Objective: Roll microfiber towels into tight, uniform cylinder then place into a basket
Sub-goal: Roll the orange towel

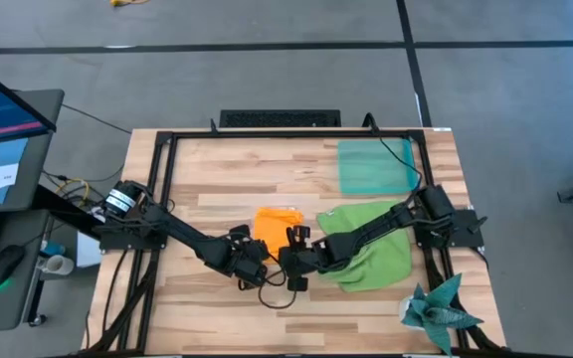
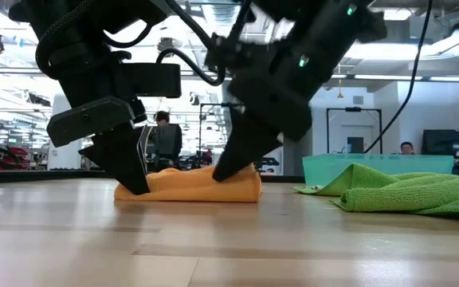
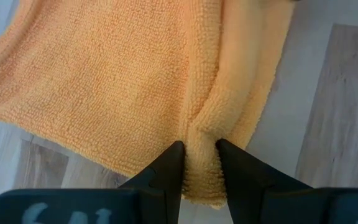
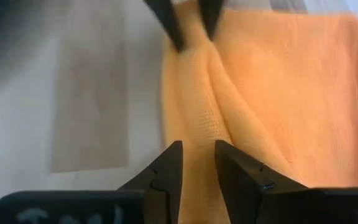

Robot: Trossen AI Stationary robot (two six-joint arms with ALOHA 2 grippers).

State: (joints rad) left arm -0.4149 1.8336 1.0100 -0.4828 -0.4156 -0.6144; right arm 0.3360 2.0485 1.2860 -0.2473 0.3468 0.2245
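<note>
The orange microfiber towel lies folded on the table's middle, with a raised ridge along its near edge. My left gripper is shut on that ridge at the towel's left end. My right gripper is part open above it at the right end. The lime green towel lies crumpled to the right, under my right arm. The teal basket stands at the far right. My left gripper pinches a bunched fold of the orange towel between its two fingers, at the near edge's left end. The fingers slant down from the near left. The towel rests on the table. My right gripper is at the towel's right end, slanting down from the right. How many layers, if any, are between its two fingers, I cannot tell. The towel stays on the table.
A dark teal spiky star-shaped cloth lies at the near right corner. A black frame runs round the tabletop. Bare wood lies at the near left and far left. People show in the room beyond the table.
</note>
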